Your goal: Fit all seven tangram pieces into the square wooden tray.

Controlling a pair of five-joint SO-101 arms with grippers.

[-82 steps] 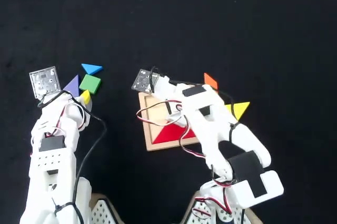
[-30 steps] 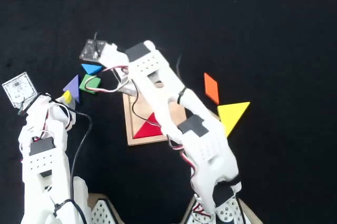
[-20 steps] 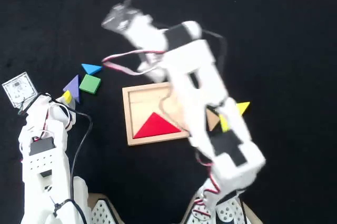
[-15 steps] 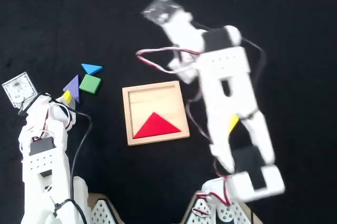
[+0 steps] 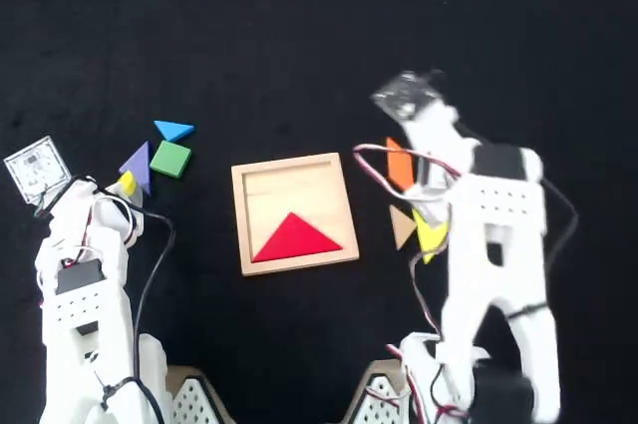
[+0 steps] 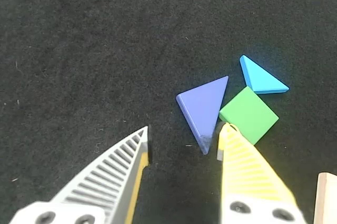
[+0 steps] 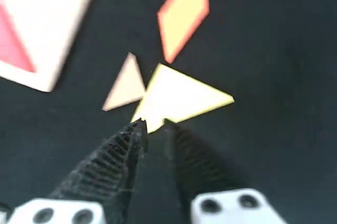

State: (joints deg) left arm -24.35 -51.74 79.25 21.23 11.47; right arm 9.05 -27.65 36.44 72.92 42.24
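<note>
1 red triangle (image 5: 294, 239) sits in the tray (image 5: 239, 219); left gripper (image 6: 184, 129) is about half open, right gripper (image 7: 155, 124) barely parted.

White left arm (image 5: 85, 289) and right arm (image 5: 493, 244) carry black blocks and red-white cables; left tool (image 6: 184, 127) ribbed grey-yellow, right tool (image 7: 155, 123) ribbed black.

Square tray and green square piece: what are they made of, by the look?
Square tray: pale tan, matte, likely bare wood, floor and raised rim alike. Green square piece: matte solid colour, thick edge; painted wood or foam, unclear which.
</note>
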